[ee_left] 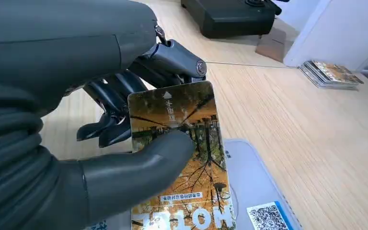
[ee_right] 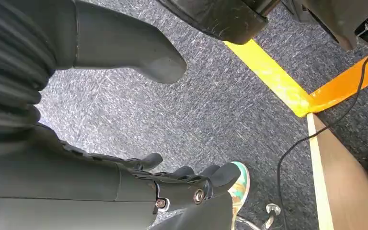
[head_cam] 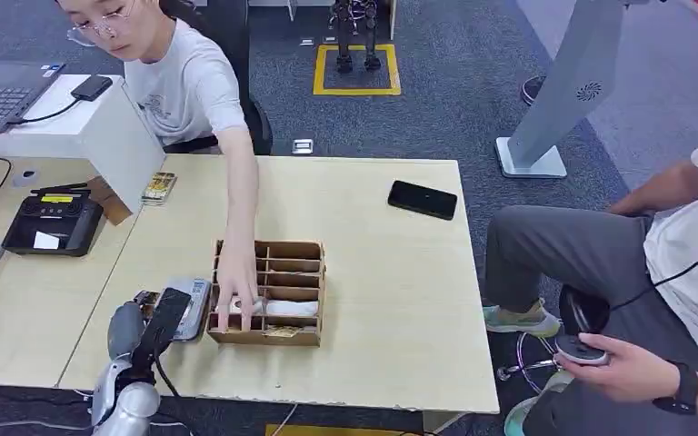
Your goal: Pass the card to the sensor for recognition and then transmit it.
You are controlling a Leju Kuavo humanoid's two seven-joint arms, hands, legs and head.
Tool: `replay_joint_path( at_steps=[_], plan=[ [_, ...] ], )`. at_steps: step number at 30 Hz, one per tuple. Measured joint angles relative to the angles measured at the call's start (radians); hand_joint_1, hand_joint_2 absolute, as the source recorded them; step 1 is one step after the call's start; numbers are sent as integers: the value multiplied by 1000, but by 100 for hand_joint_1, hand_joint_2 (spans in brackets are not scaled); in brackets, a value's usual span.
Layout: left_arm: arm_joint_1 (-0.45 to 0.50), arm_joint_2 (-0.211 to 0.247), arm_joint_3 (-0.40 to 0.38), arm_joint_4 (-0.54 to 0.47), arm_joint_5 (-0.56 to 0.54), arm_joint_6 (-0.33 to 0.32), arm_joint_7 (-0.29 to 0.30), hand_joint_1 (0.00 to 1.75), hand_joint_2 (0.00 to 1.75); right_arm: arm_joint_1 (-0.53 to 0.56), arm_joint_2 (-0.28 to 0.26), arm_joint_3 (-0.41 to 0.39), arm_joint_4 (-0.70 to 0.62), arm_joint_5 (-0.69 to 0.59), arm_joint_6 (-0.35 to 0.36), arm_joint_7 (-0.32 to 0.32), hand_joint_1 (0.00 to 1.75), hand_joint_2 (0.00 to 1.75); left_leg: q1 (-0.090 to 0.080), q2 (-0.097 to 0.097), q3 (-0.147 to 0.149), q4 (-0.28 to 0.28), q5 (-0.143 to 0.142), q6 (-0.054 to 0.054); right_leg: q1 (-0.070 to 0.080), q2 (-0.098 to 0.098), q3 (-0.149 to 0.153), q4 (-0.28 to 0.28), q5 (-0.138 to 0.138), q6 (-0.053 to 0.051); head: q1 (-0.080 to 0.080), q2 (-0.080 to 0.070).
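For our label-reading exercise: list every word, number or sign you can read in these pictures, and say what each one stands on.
"HO": large white letters, seen upside down, on the card that the left hand holds; the rest of the word is cut off.
White arrow with small characters on the card's other end: too blurred to read.
White strip of small print on the card: too small to read.
QR code on the grey sensor: a sign, no legible words.
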Motion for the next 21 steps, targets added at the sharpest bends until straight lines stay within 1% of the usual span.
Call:
replay_joint_path(
  at_steps=[5, 8, 9, 12, 14, 16, 18, 21],
  plan=[
    [1, -5, 10, 1, 14, 0, -16, 175, 175, 0, 0, 0, 0, 0, 0, 0, 0, 175, 0, 0, 0, 0, 0, -1, 0, 0, 0, 0, 0, 0, 0, 0],
    [3, -11, 17, 0, 67, -24, -46, 175, 175, 0, 0, 0, 0, 1, 0, -2, 0, 175, 0, -1, 0, 0, 1, -1, 0, -1, 0, 0, 0, 0, 0, 0],
    [5, -15, 21, -5, 108, -48, -68, 175, 175, 0, 0, 0, 0, 2, 0, -2, 0, 175, 0, -1, 0, 0, 1, -1, 0, -1, 0, 0, 0, 0, 0, 0],
    [18, -18, 32, -43, 313, -166, -107, 175, 175, 0, 0, 0, 0, 13, -2, -4, 0, 175, 0, -1, 0, 0, 1, -1, 0, -2, 0, 0, 0, 0, 0, 0],
    [27, -16, 32, -79, 420, -201, -124, 175, 175, 1, 0, 0, 0, 16, -2, -4, 0, 175, 0, -1, -1, 0, 1, -1, 0, -2, -1, 0, 0, 0, 0, 0],
    [28, -11, 33, -122, 519, -214, -129, 175, 175, 0, 0, 0, 0, 19, -4, 0, 0, 175, 0, -1, -3, 0, 2, -1, 0, -2, -3, 0, 1, -1, 1, 0],
    [10, 11, 35, -172, 607, -224, -127, 175, 175, 0, 0, 0, 0, 24, -5, 3, 0, 175, 0, -1, -4, 0, 3, -1, 0, -2, -5, 0, 2, -2, 0, 0],
    [-55, 47, 54, -222, 675, -207, -126, 175, 175, -1, 0, 0, 0, 36, -4, 6, 0, 175, 1, -2, -6, 0, 5, -2, 0, -2, -6, 1, 2, -2, 0, 0]
  ],
)
